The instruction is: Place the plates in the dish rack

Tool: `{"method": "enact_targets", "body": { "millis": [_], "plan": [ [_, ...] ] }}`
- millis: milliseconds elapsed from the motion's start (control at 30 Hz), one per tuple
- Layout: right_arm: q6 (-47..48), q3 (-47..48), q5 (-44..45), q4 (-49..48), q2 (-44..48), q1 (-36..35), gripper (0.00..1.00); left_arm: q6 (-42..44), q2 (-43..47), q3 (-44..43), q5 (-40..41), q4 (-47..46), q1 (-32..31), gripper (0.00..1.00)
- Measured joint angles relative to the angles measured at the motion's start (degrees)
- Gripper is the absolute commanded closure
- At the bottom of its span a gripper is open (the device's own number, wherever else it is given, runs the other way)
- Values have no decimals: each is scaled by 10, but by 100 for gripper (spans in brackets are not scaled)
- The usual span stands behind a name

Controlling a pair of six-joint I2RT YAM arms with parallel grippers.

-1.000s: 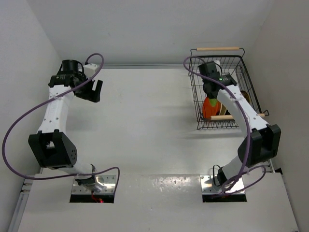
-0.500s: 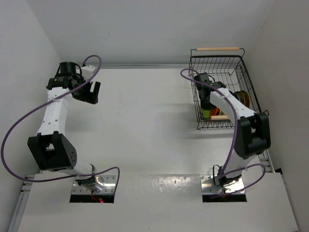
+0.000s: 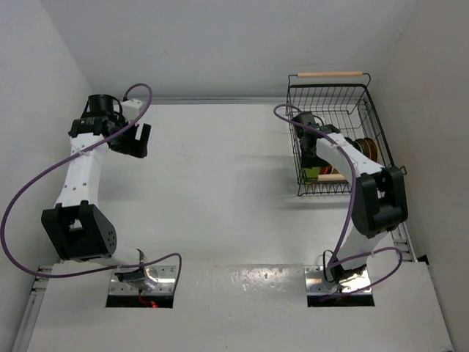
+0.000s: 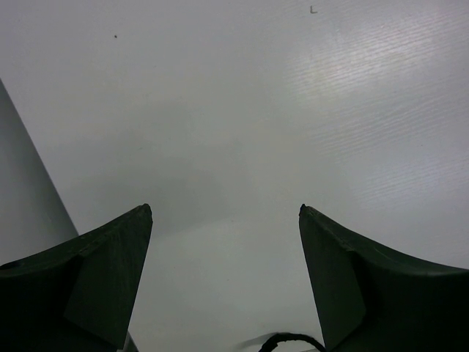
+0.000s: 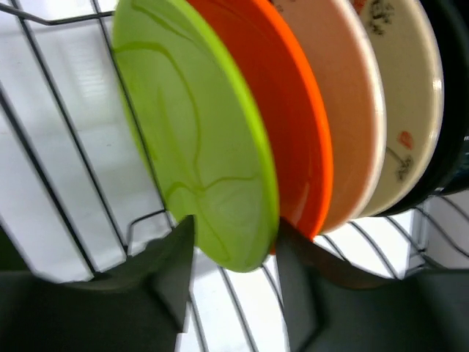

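The right wrist camera shows what the overhead one cannot. Five plates stand on edge side by side. The lime green plate (image 5: 198, 147) is nearest 9 o'clock. Toward 3 o'clock come an orange-red plate (image 5: 297, 110), a plain cream plate (image 5: 344, 95), a marked cream plate (image 5: 407, 95) and a black plate (image 5: 453, 110). The right gripper (image 5: 234, 235) has one finger on each side of the lime green plate's lower rim. Its jaws are spread wider than the rim is thick; whether either pad touches the plate I cannot tell.

From above, the dish rack (image 3: 330, 74) sits at 2 o'clock on the table (image 3: 220, 191). The right arm covers most of the load, though a brown-gold plate (image 3: 366, 150) shows by the rack's 3 o'clock wall. That arm folds sharply at the elbow near the rack's near corner, and its forearm reaches toward 11 o'clock, down inside the wires.

The left wrist camera shows the left gripper (image 4: 226, 213) with its jaws spread wide over bare table. From above, the left arm stretches toward 12 o'clock along the table's 9 o'clock side.

A second ago the right forearm was higher over the rack, its elbow was farther out toward 3 o'clock, and an orange-red face showed beneath the wrist. The wrist has since sunk in. The left arm has barely shifted.
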State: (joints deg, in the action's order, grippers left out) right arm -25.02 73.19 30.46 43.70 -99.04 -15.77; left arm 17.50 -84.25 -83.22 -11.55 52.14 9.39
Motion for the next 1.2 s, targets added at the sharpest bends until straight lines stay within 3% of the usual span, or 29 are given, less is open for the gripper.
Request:
{"method": "enact_targets", "body": {
  "millis": [233,433,500,567,700,867,1200],
  "plan": [
    [11,42,-8,14,27,2,37,0,0,3,0,0,0,14],
    [33,98,-10,21,127,2,15,0,0,3,0,0,0,14],
    [38,104,-14,21,174,7,1,0,0,3,0,0,0,14],
    [42,101,-35,23,224,20,0,0,0,3,1,0,0,14],
    [38,13,-110,0,367,57,0,0,1,6,3,-1,2,14],
    [-8,-127,-140,38,532,60,0,0,8,35,7,-10,5,14],
    [-213,-415,-145,118,687,60,0,0,28,120,16,-24,5,14]
  ]
}}
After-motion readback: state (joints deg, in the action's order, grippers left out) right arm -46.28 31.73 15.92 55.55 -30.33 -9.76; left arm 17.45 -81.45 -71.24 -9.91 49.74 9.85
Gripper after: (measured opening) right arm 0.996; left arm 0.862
